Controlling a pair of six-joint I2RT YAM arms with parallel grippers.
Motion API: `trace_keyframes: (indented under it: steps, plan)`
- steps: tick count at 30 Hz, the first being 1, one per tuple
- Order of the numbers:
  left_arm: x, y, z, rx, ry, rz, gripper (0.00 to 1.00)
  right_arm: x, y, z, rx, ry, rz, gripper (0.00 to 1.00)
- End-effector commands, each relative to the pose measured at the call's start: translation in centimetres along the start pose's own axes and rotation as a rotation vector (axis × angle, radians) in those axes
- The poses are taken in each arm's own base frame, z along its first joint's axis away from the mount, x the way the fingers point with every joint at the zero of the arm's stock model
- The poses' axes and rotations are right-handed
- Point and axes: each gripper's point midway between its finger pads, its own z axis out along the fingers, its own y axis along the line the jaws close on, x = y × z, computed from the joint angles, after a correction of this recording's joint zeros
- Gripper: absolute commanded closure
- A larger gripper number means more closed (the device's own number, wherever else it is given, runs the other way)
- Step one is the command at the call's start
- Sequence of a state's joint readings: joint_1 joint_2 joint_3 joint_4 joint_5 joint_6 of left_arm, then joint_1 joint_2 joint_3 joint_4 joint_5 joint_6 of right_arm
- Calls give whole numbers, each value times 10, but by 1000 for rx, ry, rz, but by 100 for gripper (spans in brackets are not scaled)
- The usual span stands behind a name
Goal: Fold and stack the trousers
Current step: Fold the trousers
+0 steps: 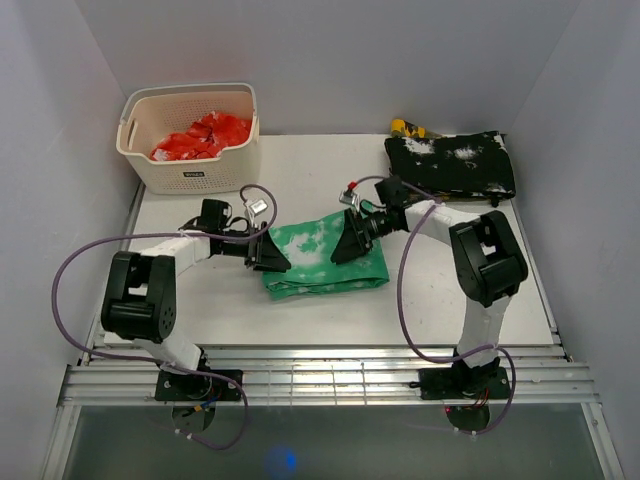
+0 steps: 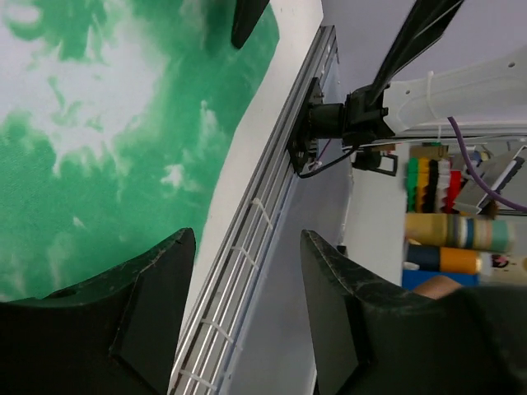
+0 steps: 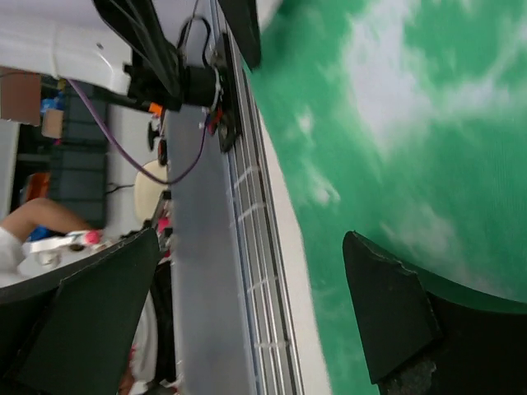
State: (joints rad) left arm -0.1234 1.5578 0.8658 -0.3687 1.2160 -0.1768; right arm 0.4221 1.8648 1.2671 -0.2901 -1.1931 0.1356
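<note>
The trousers (image 1: pixel 325 258), bright green with white blotches, lie folded into a compact bundle in the middle of the table. My left gripper (image 1: pixel 272 254) hangs over the bundle's left edge, open, with nothing between its jaws. My right gripper (image 1: pixel 350 238) hovers over the bundle's upper right part, wide open and holding nothing. In the left wrist view the green cloth (image 2: pixel 99 123) fills the upper left, and the left gripper (image 2: pixel 247 288) frames the table's railed edge. In the right wrist view the cloth (image 3: pixel 412 123) fills the right side, beside the right gripper (image 3: pixel 247 304).
A cream basket (image 1: pixel 190 175) holding red cloth (image 1: pixel 205 135) stands at the back left. A black white-speckled folded garment (image 1: pixel 452 165) lies at the back right, with a yellow object (image 1: pixel 408 128) behind it. Metal rails (image 1: pixel 330 375) run along the near edge.
</note>
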Motion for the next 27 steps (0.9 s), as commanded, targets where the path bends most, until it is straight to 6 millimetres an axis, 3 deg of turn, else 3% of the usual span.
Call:
trace_keyframes:
  steps: [1, 5, 9, 12, 14, 17, 18, 19, 21, 22, 24, 26, 27]
  plan:
    - [10, 18, 14, 43, 29, -105, 36, 62, -23, 8, -84, 86, 198, 2]
    - [54, 68, 24, -56, 132, -397, 48, 112, -52, 10, -54, 128, 338, 0]
    - [49, 116, 19, -169, 127, -451, 53, 144, -78, 12, -16, 157, 418, 4]
    - [35, 133, 12, -214, 110, -413, 53, 141, -85, 12, 18, 151, 392, 5]
    - [18, 129, 7, -217, 93, -337, 51, 126, -78, 11, 3, 133, 353, 6]
    - [0, 103, -5, -205, 83, -115, 48, 90, -49, 3, 1, 84, 199, 6]
    - [-15, 87, -11, -185, 68, 20, 47, 72, -31, -4, 1, 55, 114, 5]
    - [-15, 75, -15, -170, 78, 39, 46, 60, -23, -7, 10, 38, 66, 5]
    - [-34, 47, -21, -111, 57, 172, 46, 28, -3, -19, 32, -13, -28, 3]
    - [-30, 31, -23, -59, 72, 153, 44, 19, 0, -23, 44, -29, -55, 2]
    - [-43, 4, -23, 48, 39, 176, 38, -4, 3, -33, 66, -70, -90, 2]
    - [-54, 0, -21, 55, 3, 120, 38, -14, -9, -38, 86, -86, -72, 2]
    - [-60, 11, -18, 28, -25, 142, 38, -21, -12, -39, 85, -92, -71, 2]
